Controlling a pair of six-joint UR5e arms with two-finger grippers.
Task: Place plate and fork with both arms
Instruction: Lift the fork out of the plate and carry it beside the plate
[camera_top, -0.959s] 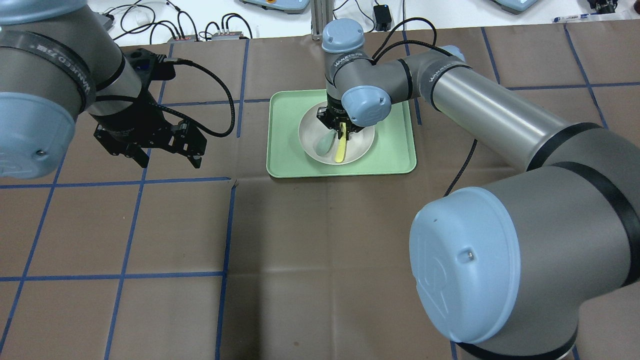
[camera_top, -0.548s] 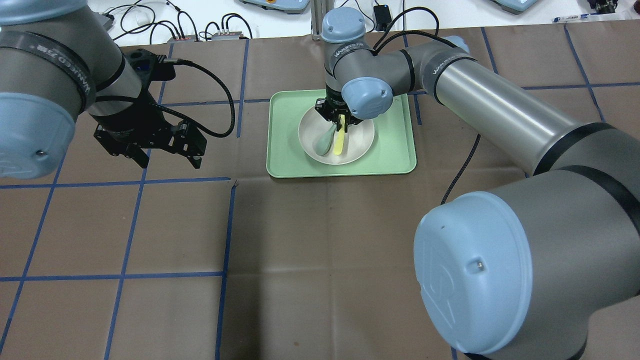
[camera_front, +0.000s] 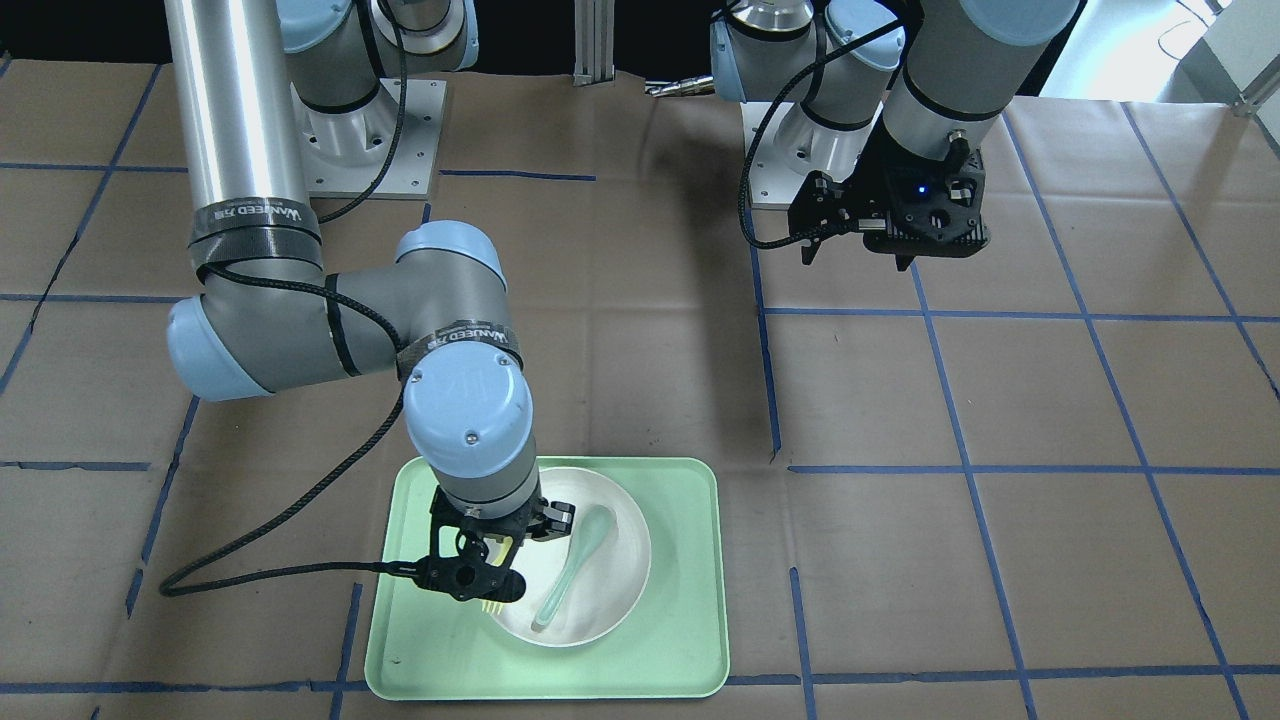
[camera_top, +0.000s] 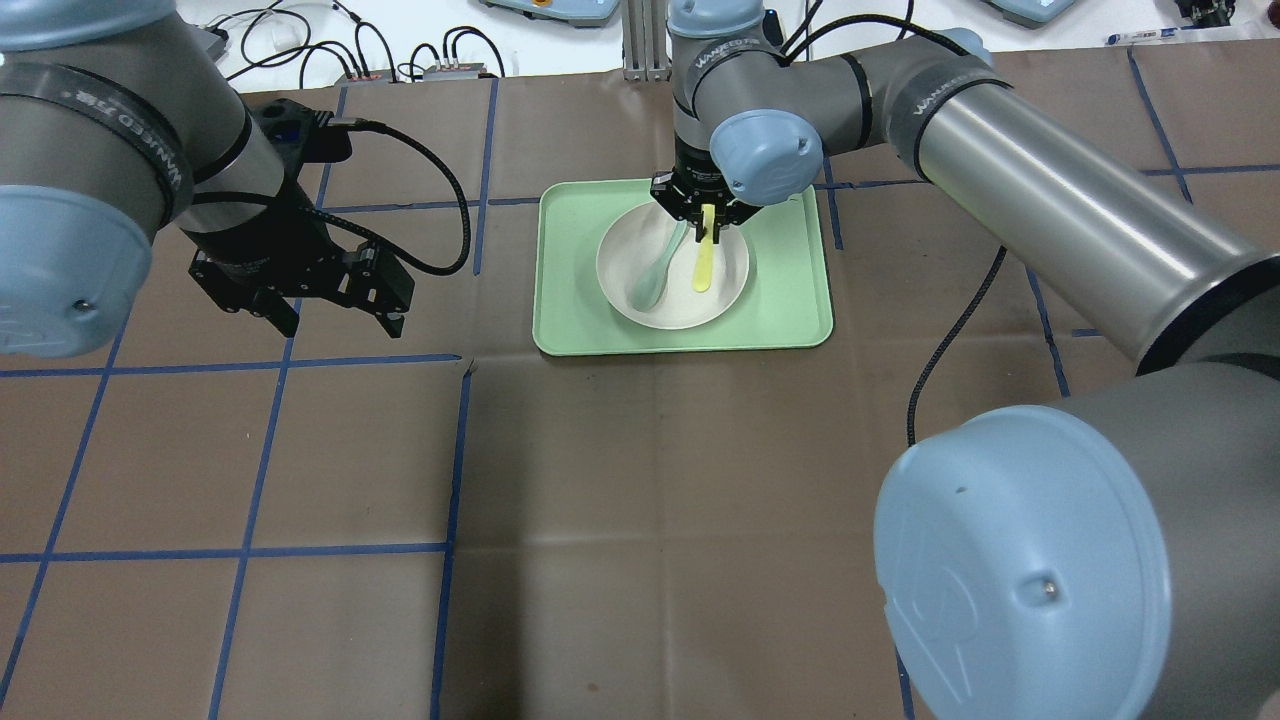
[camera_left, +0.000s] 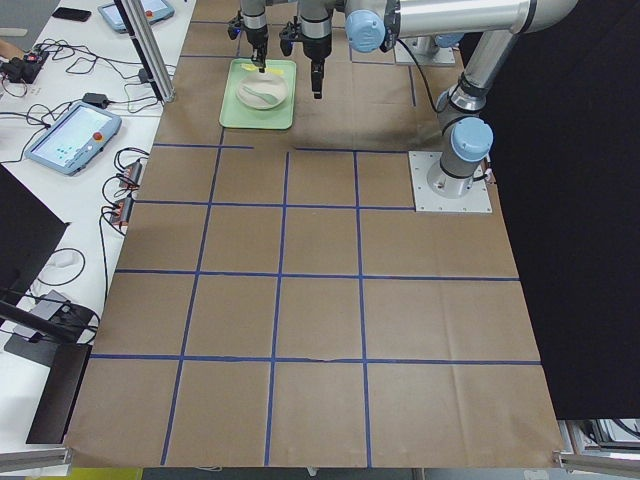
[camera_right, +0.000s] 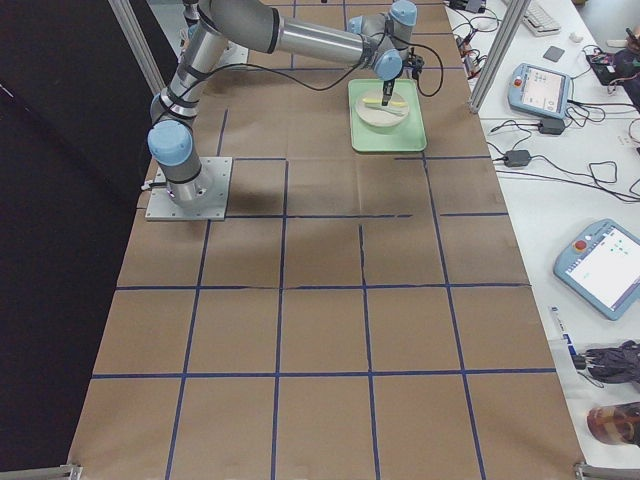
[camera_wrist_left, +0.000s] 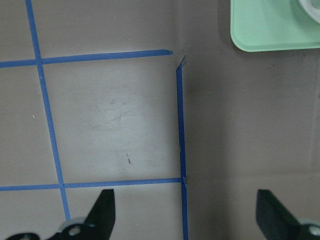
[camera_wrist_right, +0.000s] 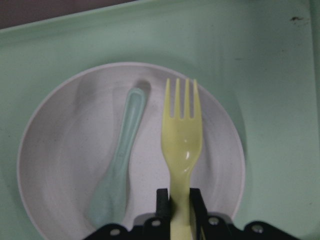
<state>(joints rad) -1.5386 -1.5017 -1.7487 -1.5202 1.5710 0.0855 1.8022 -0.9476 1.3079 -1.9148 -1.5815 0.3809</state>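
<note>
The off-white plate (camera_top: 725, 290) sits in the light-green tray (camera_top: 560, 300). My right gripper (camera_top: 705, 212) is shut on the handle of the pale-yellow fork (camera_top: 704, 262) and holds it over the plate's right half, tines pointing to the far side. In the right wrist view the fork (camera_wrist_right: 181, 145) hangs above the plate (camera_wrist_right: 65, 165), its handle between the pads (camera_wrist_right: 162, 202). My left gripper (camera_top: 335, 318) is open and empty over the bare table, left of the tray. In the left wrist view its fingers (camera_wrist_left: 102, 212) stand wide apart.
A grey-green spoon (camera_top: 655, 275) lies in the plate's left half, beside the fork. The tray's corner (camera_wrist_left: 270, 30) shows at the top right of the left wrist view. Brown paper with blue tape lines (camera_top: 455, 450) covers the table. Cables and boxes (camera_top: 400, 60) lie beyond the far edge.
My right gripper has moved up and to the right with the fork in it, away from the spoon. The left arm has not moved.
</note>
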